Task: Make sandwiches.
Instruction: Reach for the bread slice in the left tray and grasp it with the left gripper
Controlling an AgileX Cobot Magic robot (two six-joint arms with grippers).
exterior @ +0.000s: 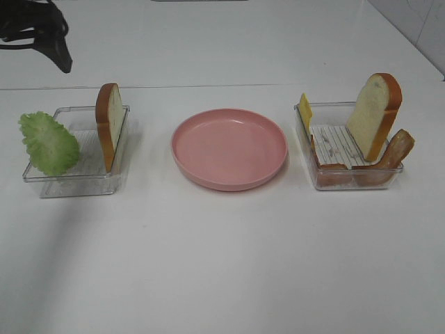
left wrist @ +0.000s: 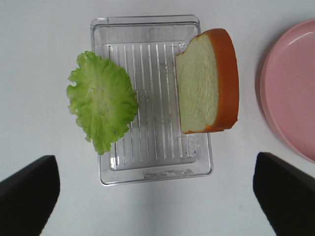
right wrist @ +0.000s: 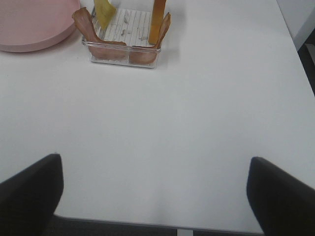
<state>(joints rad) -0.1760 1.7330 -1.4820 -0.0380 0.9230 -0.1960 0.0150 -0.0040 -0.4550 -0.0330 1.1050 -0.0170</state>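
The sandwich parts lie apart in two clear trays. In the left tray (exterior: 76, 184) a green lettuce leaf (left wrist: 102, 108) leans on one wall and a bread slice (left wrist: 206, 83) stands against the other. My left gripper (left wrist: 157, 196) hangs open above this tray, holding nothing. The right tray (exterior: 354, 182) holds an upright bread slice (exterior: 374, 111), a yellow cheese slice (exterior: 305, 111) and bacon strips (exterior: 393, 154). My right gripper (right wrist: 156, 194) is open and empty, over bare table well short of that tray (right wrist: 123, 53).
An empty pink plate (exterior: 229, 148) sits between the two trays. Part of the black left arm (exterior: 38, 31) shows at the top left of the high view. The table's right edge (right wrist: 295, 44) runs well away from the right tray.
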